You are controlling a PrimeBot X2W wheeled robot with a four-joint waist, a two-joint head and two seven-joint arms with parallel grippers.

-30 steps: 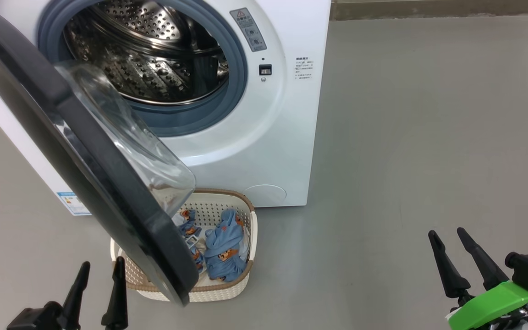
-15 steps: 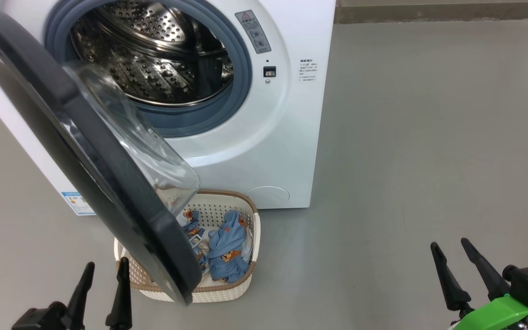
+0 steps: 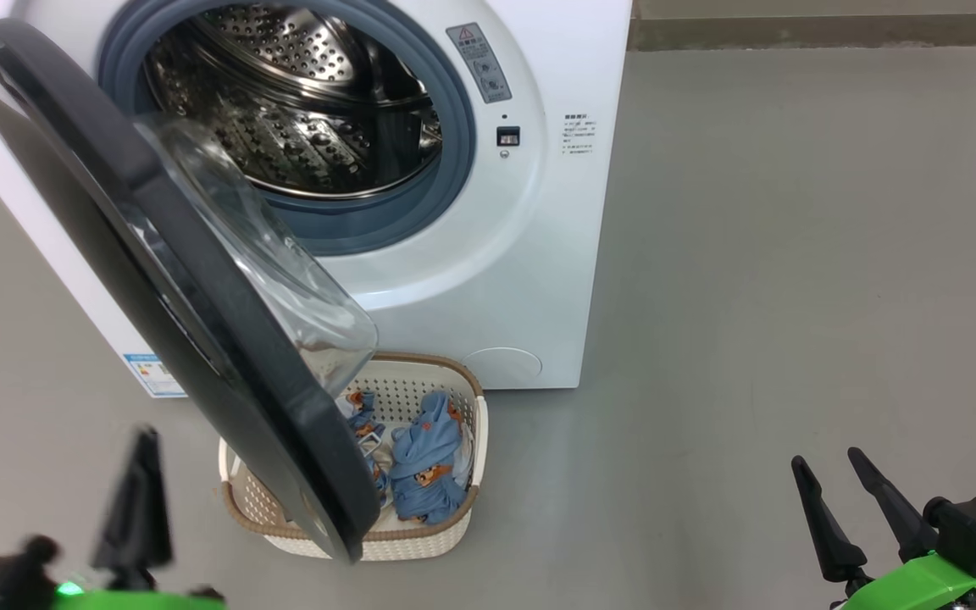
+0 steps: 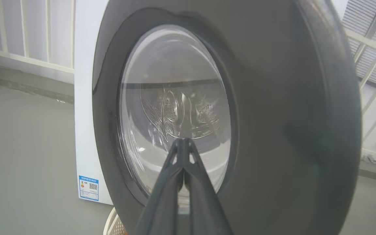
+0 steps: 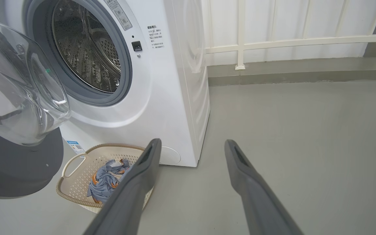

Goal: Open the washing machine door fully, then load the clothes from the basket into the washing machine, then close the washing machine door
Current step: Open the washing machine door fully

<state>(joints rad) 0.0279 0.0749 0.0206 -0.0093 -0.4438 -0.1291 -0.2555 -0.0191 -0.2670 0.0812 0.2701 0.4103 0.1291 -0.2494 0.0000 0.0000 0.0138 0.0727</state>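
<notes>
The left fingers (image 4: 168, 189) are pressed together tip to tip, with nothing between them. In the left wrist view they point at the outer face of the washing machine door (image 4: 273, 114), their tips lined up with its clear glass centre; whether they touch it cannot be told. In the head view the left fingers (image 3: 139, 496) are a dark blur at the lower left, beside the door's lower edge and left of the basket (image 3: 403, 542). The right fingers (image 3: 827, 525) are spread wide and hold nothing. They hang over bare grey floor (image 3: 793, 254) at the lower right, well apart from the machine. In the right wrist view the right fingers (image 5: 132, 192) aim past the basket (image 5: 77, 182) toward the washing machine (image 5: 162, 98). The washing machine door (image 3: 310, 457) stands part open on its left hinge, its black rim and bulging glass bowl swung out over the basket and hiding the basket's left side from the head camera. The clothes (image 3: 429, 462), light blue with orange prints, lie bundled inside the basket, which sits on the floor just in front of the washing machine (image 3: 471, 280). Behind the door, the steel drum (image 3: 302, 110) is ringed by the grey-blue seal (image 3: 454, 144). A small blue label (image 3: 149, 373) is stuck low on the machine's left side.
</notes>
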